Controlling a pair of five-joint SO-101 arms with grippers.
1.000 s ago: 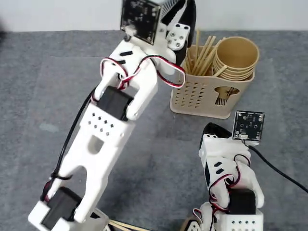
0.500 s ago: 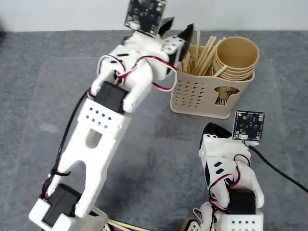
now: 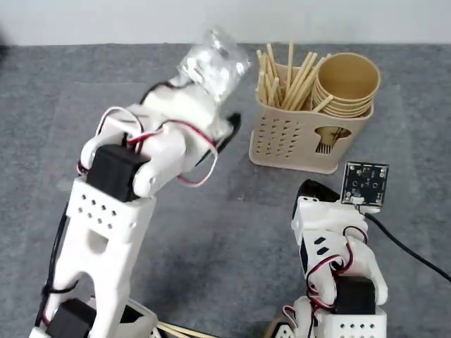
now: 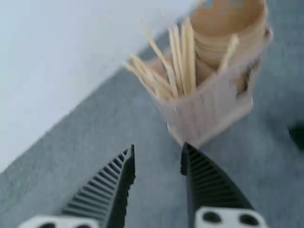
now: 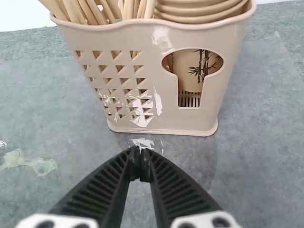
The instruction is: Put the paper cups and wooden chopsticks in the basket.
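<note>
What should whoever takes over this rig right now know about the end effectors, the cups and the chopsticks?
Left end effector: open, empty, off to the side of the basket.
Right end effector: shut, empty, low in front of the basket.
Done: stacked paper cups and a bundle of wooden chopsticks stand in the basket.
Left: what look like loose chopsticks lie at the high view's bottom edge; probably fetch those next.
</note>
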